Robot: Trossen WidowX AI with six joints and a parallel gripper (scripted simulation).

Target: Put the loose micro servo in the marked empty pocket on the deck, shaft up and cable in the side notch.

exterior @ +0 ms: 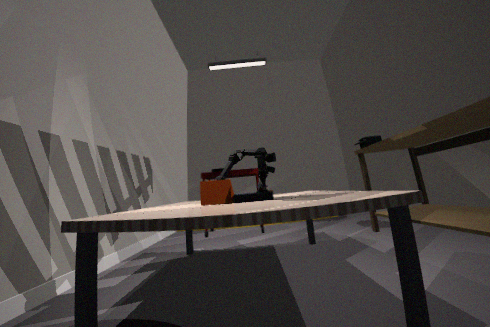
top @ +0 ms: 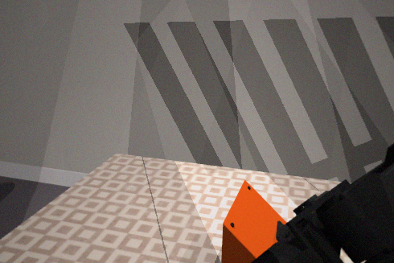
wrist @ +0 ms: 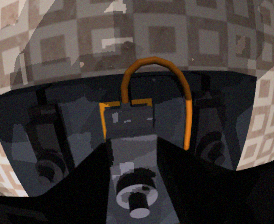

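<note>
In the wrist view my gripper (wrist: pixel 131 145) is shut on the loose micro servo (wrist: pixel 132 155), a grey body with its round output shaft (wrist: pixel 138 197) facing the camera. Its orange cable (wrist: pixel 155 60) loops past the deck's far edge and back down on the right. The dark deck (wrist: pixel 170 120) lies beneath. The marked pocket's yellow outline (wrist: pixel 104 119) shows at its far side and left; the servo covers the rest. The servo's height over the pocket and the side notch cannot be made out. The top and exterior views do not show the servo or pocket clearly.
Two dark servos (wrist: pixel 49 145) (wrist: pixel 211 127) stand on the deck, left and right of the held one. An orange block (top: pixel 251 220) (exterior: pixel 215 192) stands on the patterned table (top: pixel 100 200) (exterior: pixel 150 214) beside the black arm (top: pixel 350 212) (exterior: pixel 265 174). A red structure (exterior: pixel 245 173) shows behind the arm.
</note>
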